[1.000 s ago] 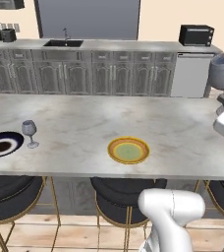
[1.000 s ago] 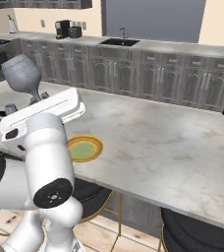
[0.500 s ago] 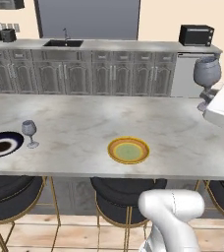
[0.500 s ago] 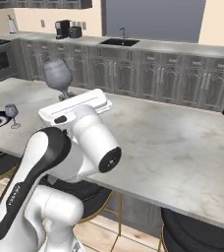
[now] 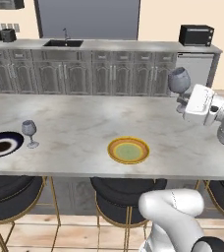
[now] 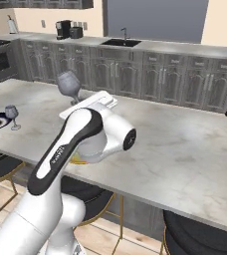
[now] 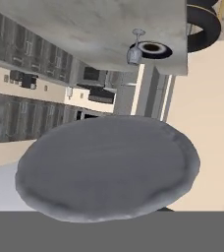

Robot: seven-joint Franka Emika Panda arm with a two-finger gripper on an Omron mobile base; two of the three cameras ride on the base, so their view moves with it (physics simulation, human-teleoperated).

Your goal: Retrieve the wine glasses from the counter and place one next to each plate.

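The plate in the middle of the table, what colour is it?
Yellow-orange rim with a pale green centre, clearest in the left base view.

a rendered home kitchen: grey panelled cabinets (image 5: 84, 76) run beneath a marbled counter (image 5: 133, 46) with a sink (image 5: 63, 43), a microwave (image 5: 196, 35) at its right end, and a coffee maker (image 6: 62, 29), while round black stools (image 5: 126, 192) line a stone-topped island (image 5: 84, 123).
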